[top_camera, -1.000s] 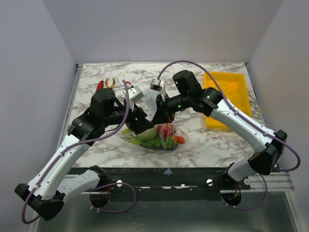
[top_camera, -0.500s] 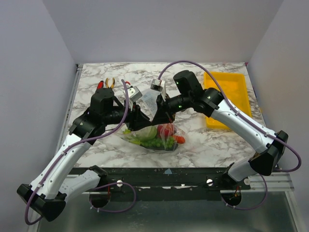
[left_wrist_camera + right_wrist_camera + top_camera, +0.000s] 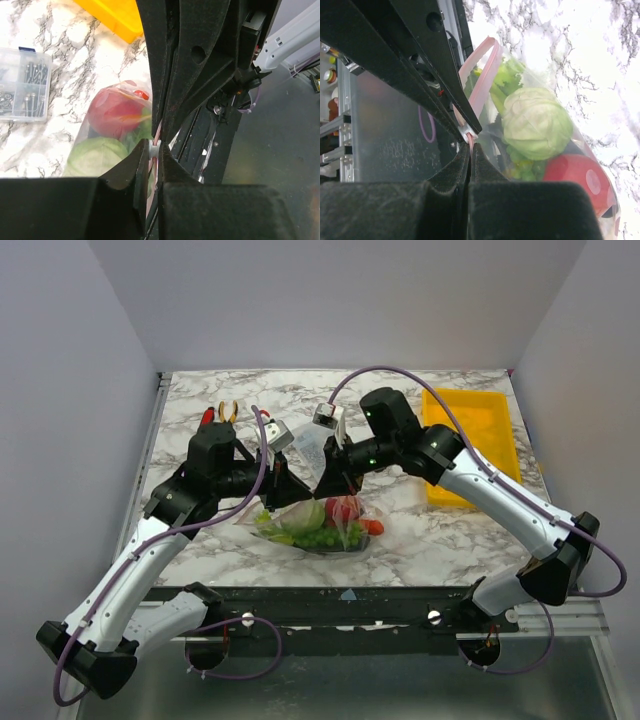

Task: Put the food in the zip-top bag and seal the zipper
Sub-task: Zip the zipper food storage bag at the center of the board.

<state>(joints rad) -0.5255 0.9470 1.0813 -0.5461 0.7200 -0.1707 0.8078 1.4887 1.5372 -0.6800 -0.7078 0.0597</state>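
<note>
The clear zip-top bag [image 3: 322,525] hangs just over the marble between both arms. Inside it is the food: a pale cabbage [image 3: 536,122], a red fruit [image 3: 575,175] and green grapes [image 3: 525,167]. My left gripper [image 3: 156,150] is shut on the small white slider [image 3: 153,148] of the pink zipper [image 3: 481,75]. Tip to tip with it, my right gripper [image 3: 471,146] is shut on the pink strip right beside the slider. In the top view the left gripper [image 3: 296,496] and the right gripper [image 3: 322,486] meet above the bag's mouth edge. Farther along, the strip's two sides bow apart in a loop.
A yellow tray [image 3: 470,440] lies at the right side of the table. Red- and yellow-handled pliers [image 3: 222,412] sit at the back left. A rigid clear box of screws [image 3: 22,85] stands behind the bag. The table's front edge runs just below the bag.
My left gripper's jaws have closed onto the zipper's slider. The bag has stayed in about the same place. The right gripper has kept its pinch.
</note>
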